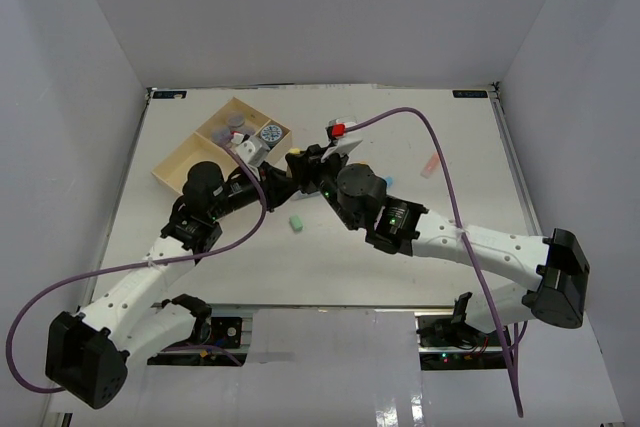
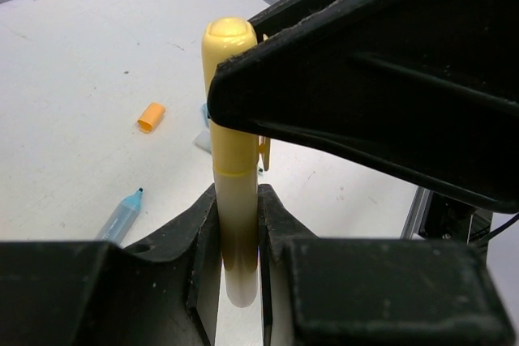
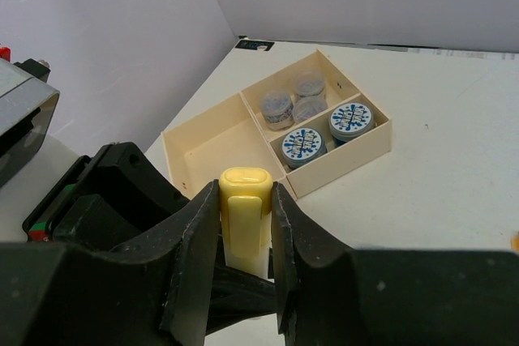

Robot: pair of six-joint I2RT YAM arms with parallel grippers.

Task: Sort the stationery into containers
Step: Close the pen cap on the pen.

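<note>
Yellow highlighter (image 2: 233, 143), brighter cap over paler barrel, is held near the tray (image 1: 180, 165): your left gripper (image 2: 237, 216) clamps the barrel, your right gripper (image 3: 245, 224) the cap. The left wrist view shows the orange stub (image 2: 151, 117) and blue pen (image 2: 122, 216) on the table.

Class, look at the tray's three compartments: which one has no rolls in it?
The long compartment; nothing shows in it, while one small section holds three grey rolls and the other two blue-and-white rolls.
</note>
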